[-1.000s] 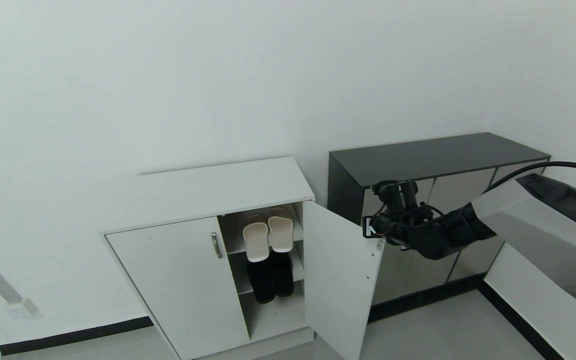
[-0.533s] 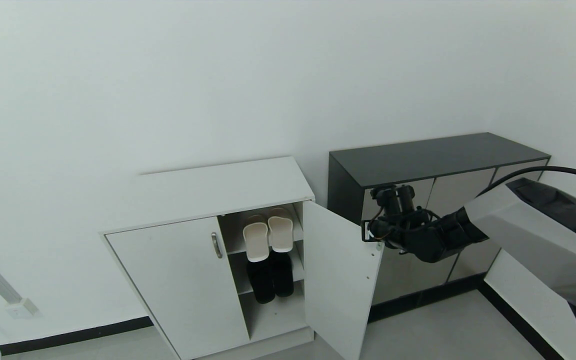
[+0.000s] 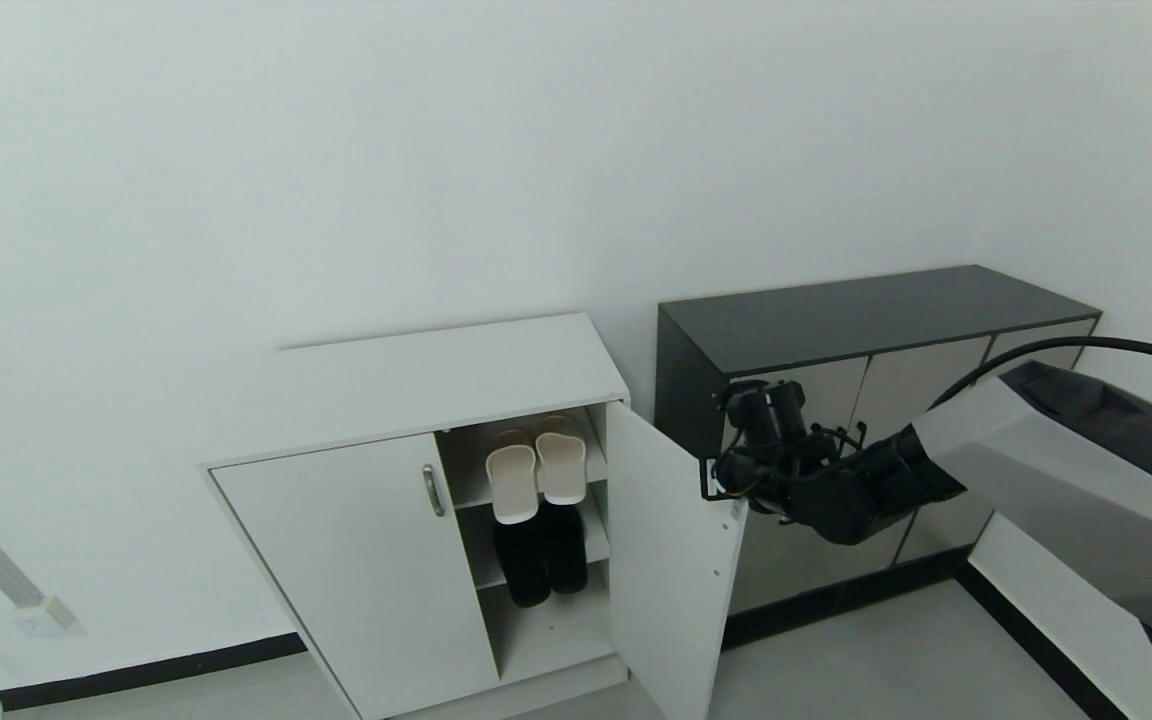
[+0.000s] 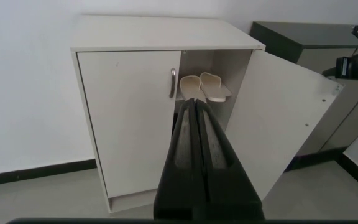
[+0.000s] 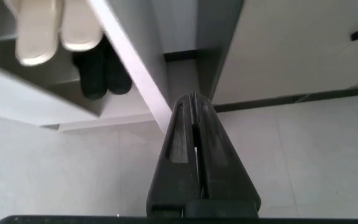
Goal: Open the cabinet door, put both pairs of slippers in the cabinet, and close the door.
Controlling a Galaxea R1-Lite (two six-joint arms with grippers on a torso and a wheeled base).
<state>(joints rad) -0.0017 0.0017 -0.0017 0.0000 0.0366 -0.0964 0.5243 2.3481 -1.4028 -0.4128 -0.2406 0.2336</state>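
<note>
The cabinet door [image 3: 671, 560] runs off the head view's bottom.

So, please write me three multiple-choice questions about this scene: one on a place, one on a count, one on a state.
1. Where does the cream pair of slippers lie?
A. on the floor
B. on the shelf above the black pair
C. on top of the dark cabinet

2. How many pairs are inside the white cabinet?
A. one
B. three
C. two

3. How is its right door?
A. open
B. shut
C. taken off

Answers:
1 B, the cream pair sits one shelf higher than the black.
2 C, one cream pair and one black pair.
3 A, the door stands swung out, with the right gripper at its outer edge.
</note>
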